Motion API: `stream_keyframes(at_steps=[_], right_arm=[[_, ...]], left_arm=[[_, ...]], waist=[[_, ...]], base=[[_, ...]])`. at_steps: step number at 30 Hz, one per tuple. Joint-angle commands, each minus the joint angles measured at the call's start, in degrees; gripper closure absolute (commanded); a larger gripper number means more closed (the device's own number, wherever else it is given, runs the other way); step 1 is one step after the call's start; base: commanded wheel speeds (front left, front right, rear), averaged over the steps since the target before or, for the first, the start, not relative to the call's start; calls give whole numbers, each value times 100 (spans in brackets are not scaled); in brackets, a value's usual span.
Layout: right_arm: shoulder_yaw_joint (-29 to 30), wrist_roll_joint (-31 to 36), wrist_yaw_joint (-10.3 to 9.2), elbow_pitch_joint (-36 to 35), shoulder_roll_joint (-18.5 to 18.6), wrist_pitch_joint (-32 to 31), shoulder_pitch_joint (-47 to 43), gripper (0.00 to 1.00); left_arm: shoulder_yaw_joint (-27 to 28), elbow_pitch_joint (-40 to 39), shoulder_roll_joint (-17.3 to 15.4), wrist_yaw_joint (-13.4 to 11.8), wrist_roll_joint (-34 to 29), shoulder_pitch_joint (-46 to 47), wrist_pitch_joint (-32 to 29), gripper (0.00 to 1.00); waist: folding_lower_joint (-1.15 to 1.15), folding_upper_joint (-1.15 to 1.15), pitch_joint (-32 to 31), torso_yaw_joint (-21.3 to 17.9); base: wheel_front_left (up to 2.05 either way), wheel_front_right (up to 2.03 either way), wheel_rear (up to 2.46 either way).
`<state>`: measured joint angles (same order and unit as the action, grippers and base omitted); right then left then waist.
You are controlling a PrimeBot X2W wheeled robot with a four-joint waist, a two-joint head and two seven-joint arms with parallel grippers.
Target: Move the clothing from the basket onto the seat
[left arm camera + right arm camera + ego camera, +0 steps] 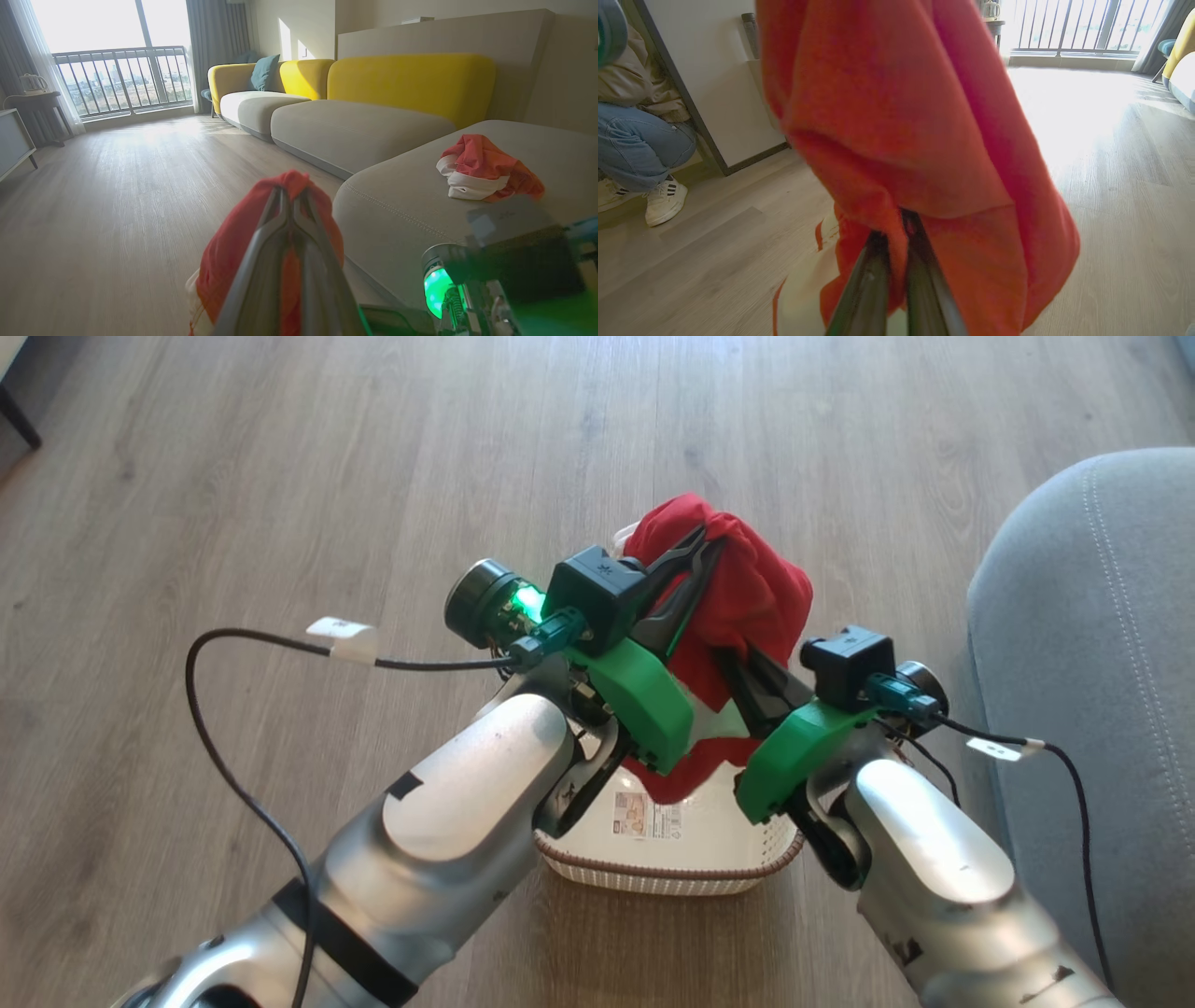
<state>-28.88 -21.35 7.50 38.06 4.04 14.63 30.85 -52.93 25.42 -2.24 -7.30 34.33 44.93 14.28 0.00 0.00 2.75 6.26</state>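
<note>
The red clothing (747,588) hangs bunched above the cream basket (672,868), its lower end with white parts still inside. My left gripper (700,546) is shut on the fabric's top fold; in the left wrist view that gripper (292,196) pinches red cloth. My right gripper (728,658) is shut on the clothing lower down, tips buried in it. The right wrist view has this gripper (896,224) clamped on the red fabric (901,116). The grey seat (1092,616) lies to the right of the basket.
Another red and white garment (486,170) lies on the seat (411,205). A yellow-backed sofa (355,121) runs along the wall. A person's legs and shoes (640,140) are crouched by a wall panel. Wooden floor (280,476) surrounds the basket. Cables (243,737) trail from both wrists.
</note>
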Motion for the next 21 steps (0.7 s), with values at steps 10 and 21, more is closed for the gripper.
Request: stream_keyframes(at_steps=[10, 21], right_arm=[[579, 282, -1, -636, -99, 37, -332, 100], [1001, 370, -1, -1079, 69, 37, -562, 100]], left_arm=[[351, -54, -64, -58, -44, 111, 72, 0], [573, 188, -64, 94, -237, -147, 72, 0]], waist=[[0, 0, 83, -208], [0, 0, 96, -410]], base=[[0, 0, 0], [0, 0, 0]])
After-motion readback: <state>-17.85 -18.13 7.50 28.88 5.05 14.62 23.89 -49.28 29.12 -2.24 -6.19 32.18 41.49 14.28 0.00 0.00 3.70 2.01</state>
